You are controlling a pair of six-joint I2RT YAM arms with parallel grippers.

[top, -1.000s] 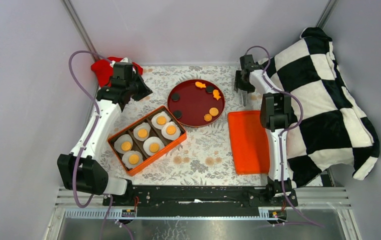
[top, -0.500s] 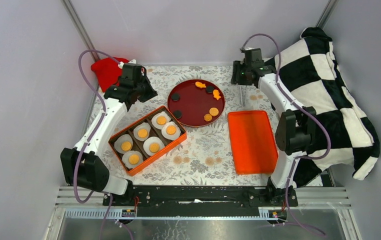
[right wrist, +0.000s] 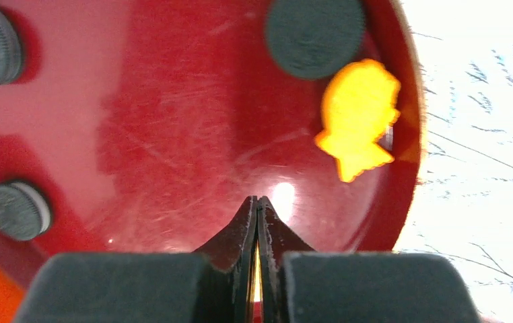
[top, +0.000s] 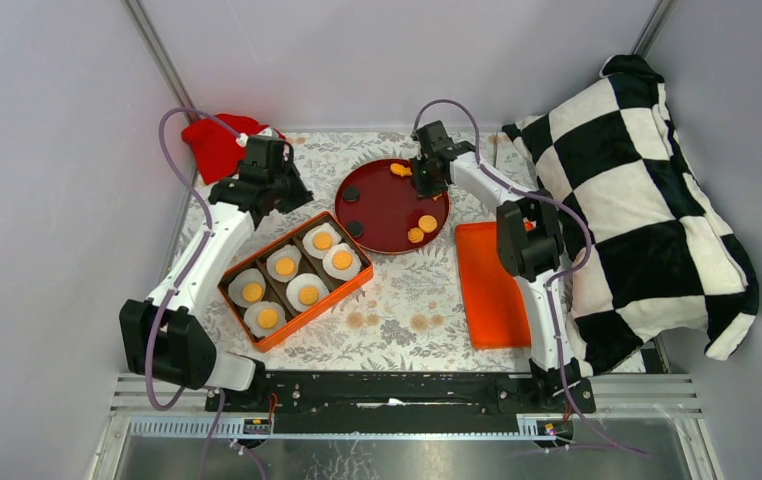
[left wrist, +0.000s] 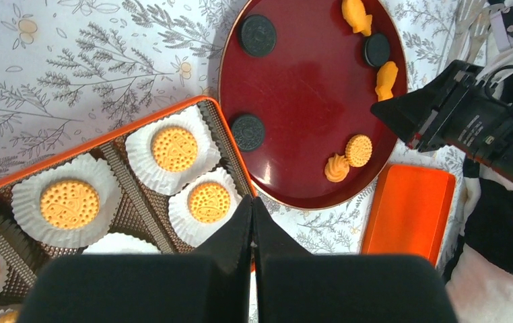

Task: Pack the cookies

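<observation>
Several round orange-yellow cookies (top: 285, 266) lie in white liners (left wrist: 173, 149) inside the orange box (top: 295, 325). Two more small orange cookies (top: 427, 222) sit on the dark red plate (top: 387, 210), along with fish-shaped orange pieces (right wrist: 358, 114) and dark round biscuits (left wrist: 248, 132). My right gripper (top: 423, 180) hovers low over the plate's back right part, its fingers (right wrist: 257, 200) pressed shut, with the fish-shaped piece just ahead and to the right. My left gripper (left wrist: 252, 202) is shut and empty, high above the box's corner nearest the plate; the top view shows the left gripper (top: 287, 192) behind the box.
An orange lid (top: 497, 285) lies right of the plate. A red cloth (top: 215, 140) sits at the back left corner. A black-and-white checkered cushion (top: 647, 200) fills the right side. A floral mat (top: 407, 300) covers the table.
My right arm swung left from the table's back right edge to above the plate, and its jaws closed on the way. The left arm shifted only slightly.
</observation>
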